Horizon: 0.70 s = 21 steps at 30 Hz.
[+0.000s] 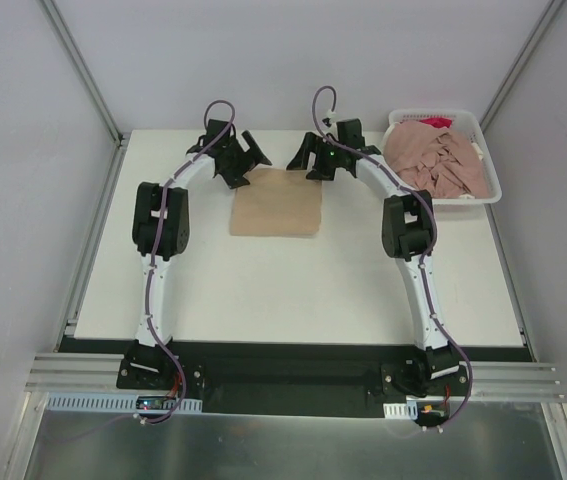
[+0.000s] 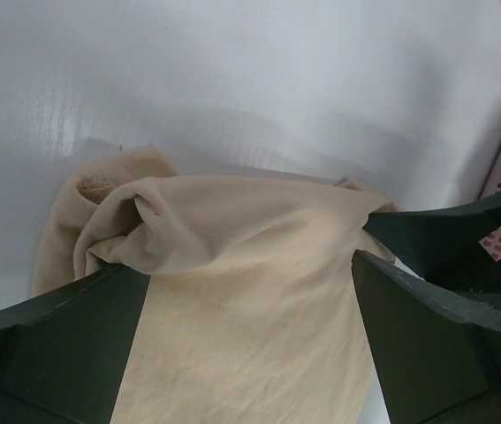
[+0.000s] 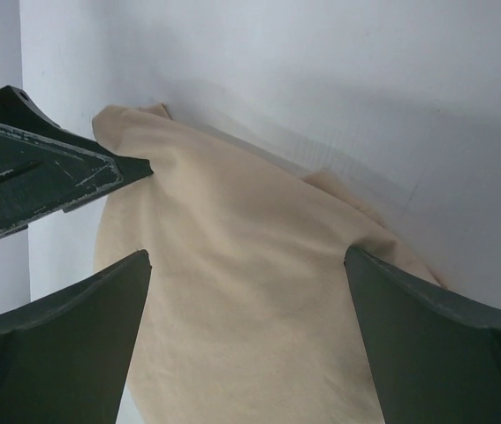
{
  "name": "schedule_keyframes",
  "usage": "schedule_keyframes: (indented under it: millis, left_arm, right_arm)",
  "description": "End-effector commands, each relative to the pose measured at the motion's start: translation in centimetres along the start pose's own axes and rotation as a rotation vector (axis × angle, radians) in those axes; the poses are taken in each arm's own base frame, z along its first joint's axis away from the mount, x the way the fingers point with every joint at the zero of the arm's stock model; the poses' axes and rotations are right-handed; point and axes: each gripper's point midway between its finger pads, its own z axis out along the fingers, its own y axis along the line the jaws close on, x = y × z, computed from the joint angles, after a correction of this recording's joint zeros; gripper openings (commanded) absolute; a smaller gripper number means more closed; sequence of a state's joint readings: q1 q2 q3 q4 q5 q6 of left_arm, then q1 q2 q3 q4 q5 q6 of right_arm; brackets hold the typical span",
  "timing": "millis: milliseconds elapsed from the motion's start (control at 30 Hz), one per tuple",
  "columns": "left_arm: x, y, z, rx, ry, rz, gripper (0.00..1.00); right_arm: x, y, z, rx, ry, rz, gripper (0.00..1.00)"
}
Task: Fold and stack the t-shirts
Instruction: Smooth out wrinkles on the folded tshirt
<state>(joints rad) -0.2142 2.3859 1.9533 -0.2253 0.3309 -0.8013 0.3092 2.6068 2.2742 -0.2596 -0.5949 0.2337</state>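
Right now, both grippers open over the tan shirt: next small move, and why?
Likely lower both onto the far edge of the tan shirt and pinch. Left gripper and right gripper hover open over its far corners, holding nothing, so any fold needs a grip first.

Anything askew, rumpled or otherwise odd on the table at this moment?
Only small things. The folded tan t-shirt has its far left corner bunched into a raised pucker instead of lying flat, as the left wrist view shows. The pink t-shirts sit in a loose, unfolded heap in the white basket. Nothing looks spilled or damaged.
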Motion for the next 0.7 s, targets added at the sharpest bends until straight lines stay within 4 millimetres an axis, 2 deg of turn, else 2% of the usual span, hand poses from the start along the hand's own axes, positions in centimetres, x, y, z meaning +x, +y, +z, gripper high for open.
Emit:
schedule_keyframes:
  millis: [0,67,100,133,167,200,233,267,300,333,367,400,433,467,500,533,567,600,633,667]
  left_arm:
    - [1.3,0.9,-1.0,-0.019,0.04,-0.002,0.99]
    - [2.7,1.5,-1.3,-0.027,0.075,-0.009,0.99]
    - [2.9,1.0,-2.1,-0.02,0.073,-0.004,0.99]
    - [3.7,0.9,-2.4,-0.027,0.082,0.0,0.99]
    - [5.2,2.4,-2.4,-0.066,0.105,-0.01,0.99]
    - [5.7,1.7,-3.5,-0.059,0.103,0.0,0.99]
    - [6.5,1.8,-3.9,-0.069,0.107,0.001,0.99]
    - [8.9,3.4,-4.1,-0.115,0.14,-0.007,0.99]
    - [9.1,2.5,-5.6,-0.105,0.122,0.005,0.99]
    - [9.9,2.7,-6.2,-0.123,0.119,-0.004,0.99]
    - [12.7,4.6,-6.8,-0.175,0.152,-0.009,0.99]
    - [12.5,4.1,-8.5,-0.18,0.1,0.003,0.99]
    - [13.5,4.3,-9.3,-0.194,0.09,-0.006,0.99]
    - [15.7,6.4,-10.0,-0.244,0.11,-0.015,0.99]
    - [16.6,5.2,-11.5,-0.226,0.082,0.013,0.99]
    - [17.5,5.2,-12.2,-0.23,0.076,0.007,0.99]
    - [19.1,6.4,-12.8,-0.255,0.092,0.009,0.99]
    - [20.1,5.2,-13.9,-0.222,0.083,0.034,0.99]
    - [20.9,5.7,-14.3,-0.233,0.082,0.031,0.99]
    - [21.3,5.2,-14.7,-0.217,0.083,0.039,0.99]
  right_arm:
    - [-0.9,-1.2,0.4,0.042,-0.04,0.015,0.97]
    - [-0.1,-0.4,-0.1,0.038,-0.016,0.01,0.97]
    - [0.7,-0.5,-0.3,0.048,-0.001,0.01,0.97]
    - [2.3,-0.1,-0.9,0.058,0.03,0.015,0.97]
    - [3.4,0.0,-1.2,0.065,0.053,0.014,0.97]
    - [4.3,0.2,-1.6,0.075,0.067,0.014,0.97]
    - [3.8,2.1,-2.9,0.06,0.042,-0.014,0.97]
    - [7.0,0.4,-3.2,0.11,0.092,0.019,0.97]
    - [7.6,0.6,-3.8,0.119,0.09,0.02,0.97]
    - [7.3,2.2,-5.2,0.104,0.054,-0.003,0.97]
    - [9.8,0.8,-5.8,0.146,0.091,0.029,0.97]
    - [10.9,0.7,-6.6,0.16,0.098,0.035,0.97]
    - [10.5,2.2,-8.1,0.149,0.067,0.006,0.97]
    - [13.3,0.8,-8.9,0.194,0.102,0.024,0.97]
    - [13.9,0.9,-9.6,0.203,0.104,0.011,0.97]
    - [13.9,2.4,-10.9,0.189,0.085,-0.012,0.97]
    - [14.8,2.4,-11.5,0.194,0.094,-0.017,0.97]
    - [16.6,2.0,-12.2,0.205,0.12,-0.008,0.97]
    - [16.8,3.2,-13.2,0.189,0.111,-0.033,0.97]
    - [17.2,3.6,-13.6,0.183,0.117,-0.042,0.97]
